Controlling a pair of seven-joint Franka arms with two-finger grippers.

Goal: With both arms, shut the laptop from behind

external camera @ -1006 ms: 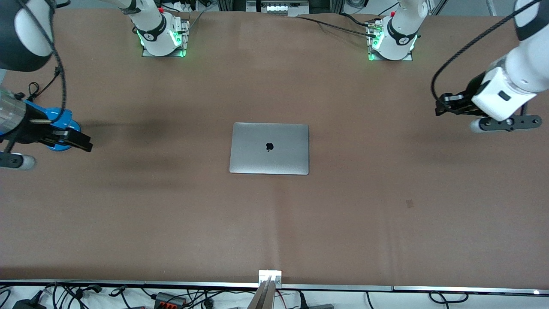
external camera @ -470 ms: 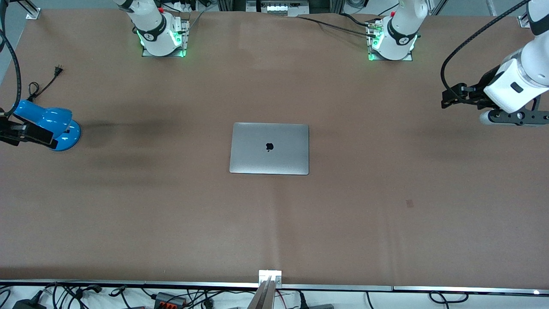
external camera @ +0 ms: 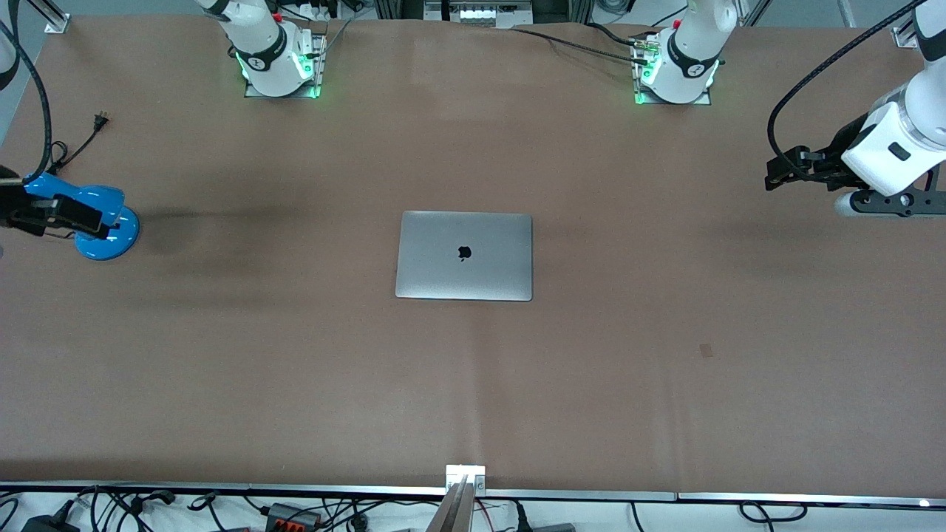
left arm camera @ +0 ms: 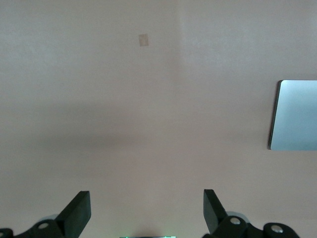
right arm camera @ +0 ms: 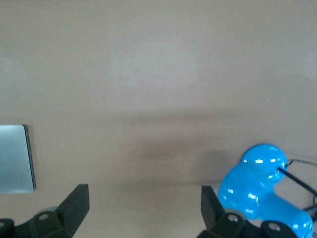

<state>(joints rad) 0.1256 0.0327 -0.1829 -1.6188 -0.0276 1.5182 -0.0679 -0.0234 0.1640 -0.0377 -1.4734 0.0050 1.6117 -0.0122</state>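
Note:
The space-grey laptop (external camera: 464, 256) lies shut and flat in the middle of the brown table, its black apple logo up. A corner of it shows in the left wrist view (left arm camera: 296, 115) and in the right wrist view (right arm camera: 15, 158). My left gripper (external camera: 776, 171) is open and empty, in the air over the table's left-arm end, well away from the laptop. In its own view it (left arm camera: 146, 210) has bare table between the fingers. My right gripper (external camera: 89, 220) is open and empty over the blue lamp at the right-arm end. It shows in its own view (right arm camera: 143, 208).
A blue desk lamp (external camera: 96, 218) with a black cord and plug (external camera: 96, 120) stands at the right-arm end of the table; it also shows in the right wrist view (right arm camera: 262, 191). A small dark mark (external camera: 706, 350) lies on the table toward the left-arm end.
Both arms have drawn outward from the laptop toward the table's ends and slowed. The right gripper shifted over the blue lamp. The laptop has not moved.

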